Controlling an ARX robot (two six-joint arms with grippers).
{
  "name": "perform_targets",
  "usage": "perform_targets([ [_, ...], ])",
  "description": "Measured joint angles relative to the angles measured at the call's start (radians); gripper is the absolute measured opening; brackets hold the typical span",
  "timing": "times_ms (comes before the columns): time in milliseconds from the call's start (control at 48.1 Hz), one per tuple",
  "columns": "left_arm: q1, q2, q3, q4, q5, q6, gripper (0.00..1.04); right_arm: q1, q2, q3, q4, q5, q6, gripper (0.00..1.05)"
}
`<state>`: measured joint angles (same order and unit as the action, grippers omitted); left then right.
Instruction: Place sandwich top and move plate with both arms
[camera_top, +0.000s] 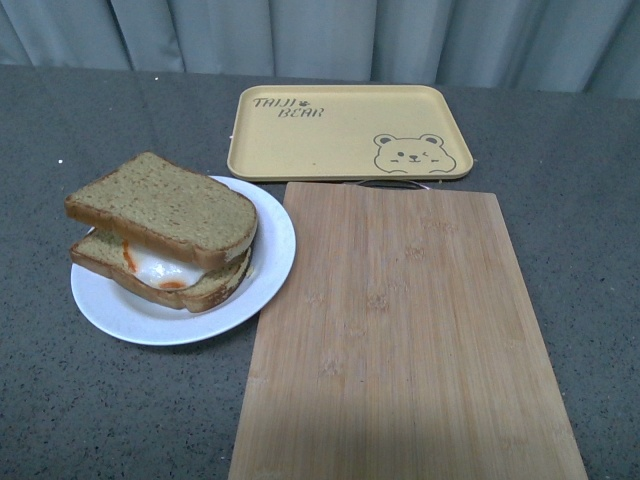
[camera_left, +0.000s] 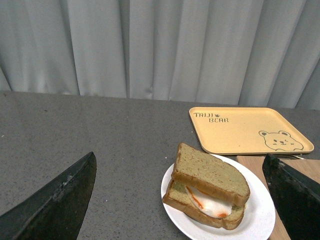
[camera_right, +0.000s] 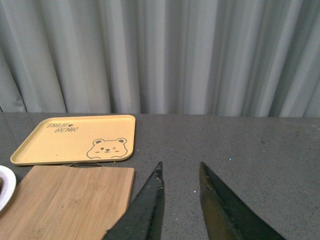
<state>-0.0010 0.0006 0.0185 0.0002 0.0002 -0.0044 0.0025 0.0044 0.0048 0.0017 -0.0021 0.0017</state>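
Observation:
The sandwich top (camera_top: 165, 205), a thick brown bread slice, lies on the egg-bearing slice (camera_top: 160, 275) on the white plate (camera_top: 265, 270) at the table's left. It also shows in the left wrist view (camera_left: 210, 172), on the plate (camera_left: 260, 215). My left gripper (camera_left: 182, 175) is open and empty; its fingers (camera_left: 55, 200) stand wide apart on either side of the sandwich, above and short of it. My right gripper (camera_right: 180, 170) is slightly open and empty over bare table, right of the board. Neither arm shows in the front view.
A bamboo cutting board (camera_top: 400, 340) lies right of the plate, touching its rim. A yellow bear tray (camera_top: 345, 130) sits behind the board. Grey curtains hang behind the dark table (camera_top: 60, 130).

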Motion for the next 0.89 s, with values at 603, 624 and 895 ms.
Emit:
perform_targets([
  [603, -0.177, 1.131, 0.229, 0.268, -0.022, -0.679, 0.98, 0.0, 0.0, 0.0, 0.0, 0.0, 0.0, 0.95],
  [624, -0.179, 1.173, 0.242, 0.275, -0.018, -0.699, 0.98, 0.0, 0.0, 0.0, 0.0, 0.0, 0.0, 0.95],
  [895, -0.204, 1.523, 0.336, 0.331, -0.009, -0.932, 0.98, 0.0, 0.0, 0.0, 0.0, 0.0, 0.0, 0.95],
])
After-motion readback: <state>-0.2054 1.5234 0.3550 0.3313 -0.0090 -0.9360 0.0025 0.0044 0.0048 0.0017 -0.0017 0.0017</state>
